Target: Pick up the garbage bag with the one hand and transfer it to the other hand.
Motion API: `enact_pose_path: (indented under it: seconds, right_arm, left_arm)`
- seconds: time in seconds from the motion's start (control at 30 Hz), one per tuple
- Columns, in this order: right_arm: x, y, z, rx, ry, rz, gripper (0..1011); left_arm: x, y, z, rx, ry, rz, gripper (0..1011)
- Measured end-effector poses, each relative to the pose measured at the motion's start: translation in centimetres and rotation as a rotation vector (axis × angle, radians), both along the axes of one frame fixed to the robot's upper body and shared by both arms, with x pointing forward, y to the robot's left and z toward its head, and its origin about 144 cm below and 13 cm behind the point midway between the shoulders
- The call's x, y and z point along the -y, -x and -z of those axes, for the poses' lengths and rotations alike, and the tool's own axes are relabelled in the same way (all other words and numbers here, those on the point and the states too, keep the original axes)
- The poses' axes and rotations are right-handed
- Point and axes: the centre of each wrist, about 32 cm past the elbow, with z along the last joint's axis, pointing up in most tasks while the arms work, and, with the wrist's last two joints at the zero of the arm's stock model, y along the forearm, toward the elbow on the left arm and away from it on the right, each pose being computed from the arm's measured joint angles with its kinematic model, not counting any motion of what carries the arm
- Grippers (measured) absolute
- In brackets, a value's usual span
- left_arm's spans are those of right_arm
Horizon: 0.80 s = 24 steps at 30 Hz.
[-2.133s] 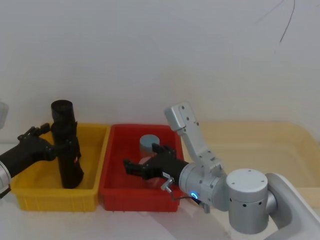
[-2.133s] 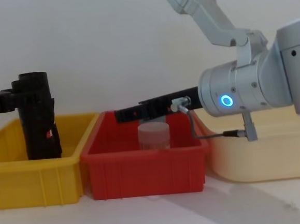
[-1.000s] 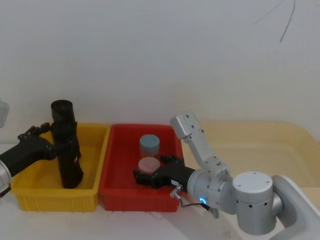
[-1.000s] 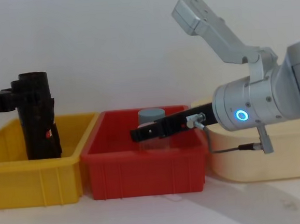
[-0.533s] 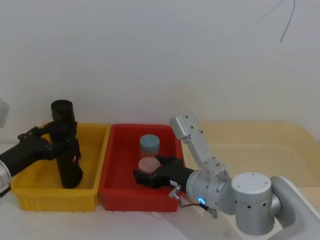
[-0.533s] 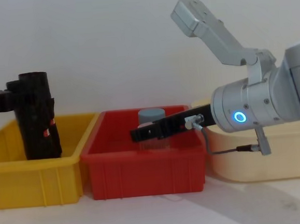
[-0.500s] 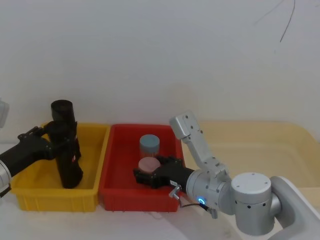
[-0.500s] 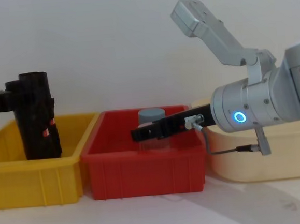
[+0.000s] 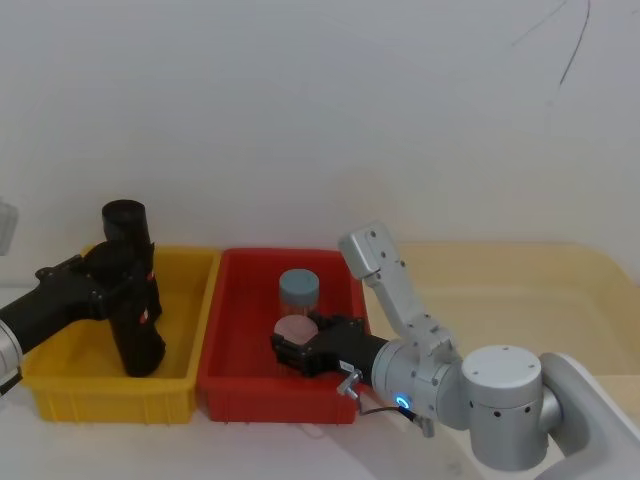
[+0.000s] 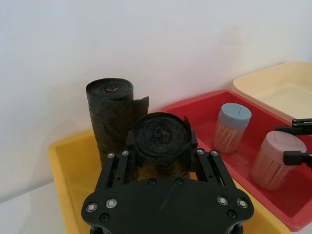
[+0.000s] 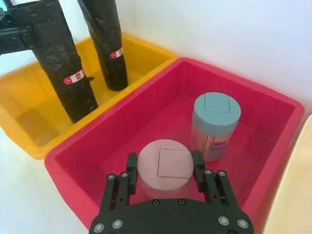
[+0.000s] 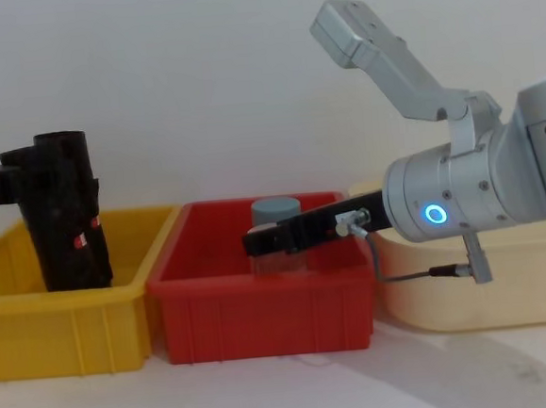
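Yellow bin (image 9: pixel 110 402), beside red bin (image 9: pixel 270 398): holds two black rolls. The left gripper (image 10: pixel 162 151), fingers clamped on the upper part of the nearer garbage bag (image 11: pixel 66 68), now holds it beside the second roll (image 11: pixel 108 44); the bag is tilted with its foot inside the bin, so the pick-up appears begun but the lift unfinished. Right gripper (image 11: pixel 164 165): has come down over the red bin and hangs low, fingers apart either side of the pink-lidded jar (image 9: pixel 297 328), contact not determinable; well apart from the bag, so the transfer looks some way off.
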Motion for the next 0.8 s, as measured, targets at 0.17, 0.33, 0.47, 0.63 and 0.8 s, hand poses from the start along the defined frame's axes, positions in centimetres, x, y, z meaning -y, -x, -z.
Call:
enact_pose_path:
  seconds: [0.17,0.33,0.47,0.63,0.8]
  right_arm:
    - [0.0,0.0,0.0,0.000,0.000,0.000,658]
    - [0.0,0.0,0.0,0.000,-0.001,0.001,658]
    - [0.0,0.0,0.0,0.002,-0.001,0.000,658]
    - [0.1,0.1,-0.3,0.015,-0.012,-0.001,658]
    - [0.4,0.4,-1.2,0.056,-0.045,-0.003,658]
  left_arm:
    - [0.0,0.0,0.0,0.000,0.000,0.000,543]
    - [0.0,0.0,0.0,0.000,0.000,0.000,542]
    - [0.0,0.0,-0.1,0.002,-0.001,-0.002,543]
    - [0.2,0.1,-0.4,0.020,-0.001,-0.005,543]
    - [0.6,0.0,-1.7,0.068,0.005,-0.006,543]
